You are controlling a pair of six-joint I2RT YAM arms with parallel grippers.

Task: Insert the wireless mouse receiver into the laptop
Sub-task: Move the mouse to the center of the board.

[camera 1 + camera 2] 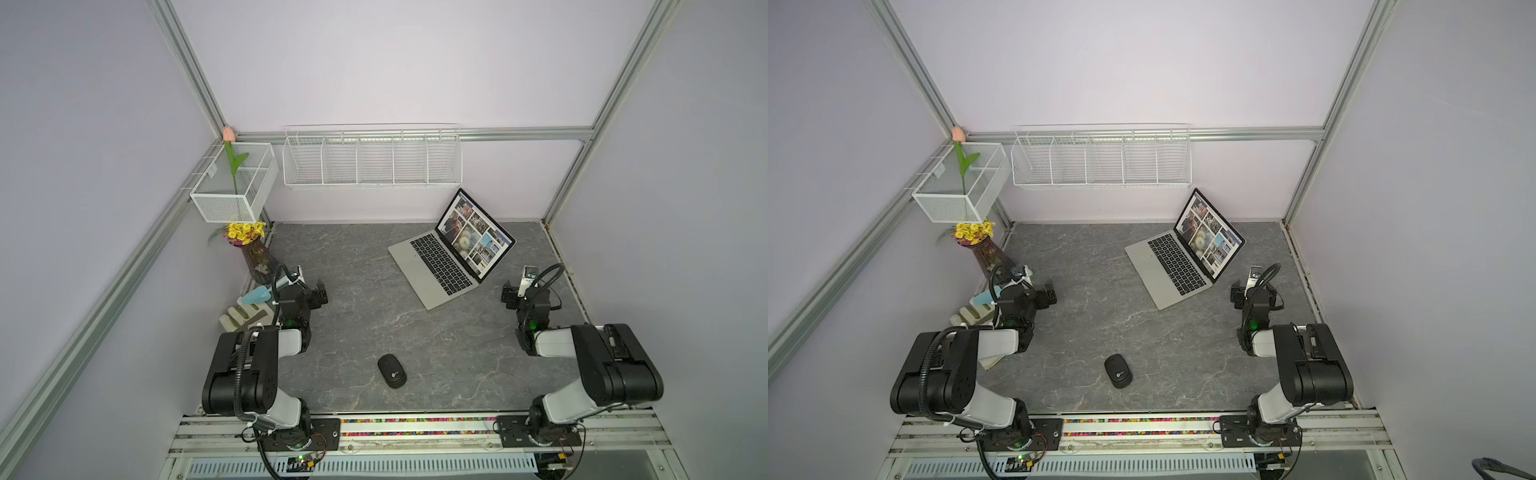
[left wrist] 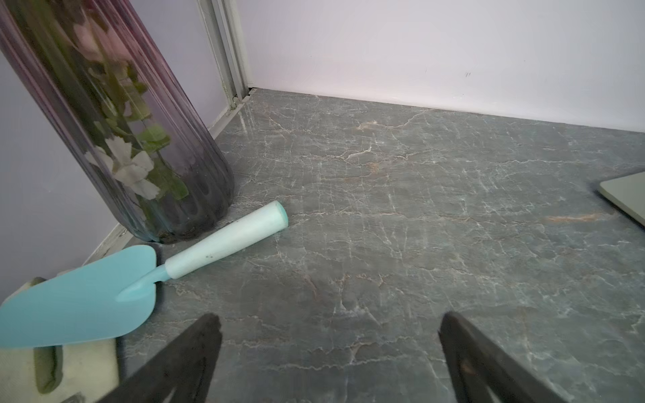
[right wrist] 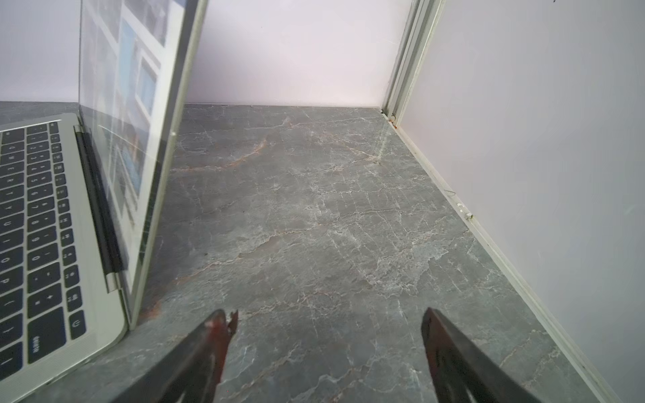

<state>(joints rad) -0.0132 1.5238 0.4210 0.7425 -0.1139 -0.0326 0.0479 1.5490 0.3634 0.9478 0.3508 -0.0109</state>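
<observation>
A grey marble-patterned table point(image 1: 365, 307) sits inside pale lilac walls framed by aluminium rails. The wireless mouse receiver is too small to make out in any view, so I cannot tell where it lies. The laptop point(image 1: 417, 272) stands open right of centre in both top views, turned at an angle. Its screen is lit with a grid of photos and faces the lower left of the frame. The black mouse point(image 1: 391, 371) lies low in the middle of the frame, well apart from the laptop.

The right gripper point(image 3: 328, 314) hovers over bare table just beside the laptop's corner at the hinge end. Its jaws are spread wide and nothing sits between them. The left gripper point(image 2: 330, 319), at the left of the top views, is likewise spread wide and holds nothing above bare table.

Near it lies a light blue trowel point(image 2: 104, 289), its pale handle beside the foot of a smoky purple glass vase point(image 2: 115, 122) holding flowers. On the back wall, upper centre, hangs a white wire rack point(image 1: 372, 160). A white mesh box point(image 1: 235, 187) with a tulip stem hangs at upper left.
</observation>
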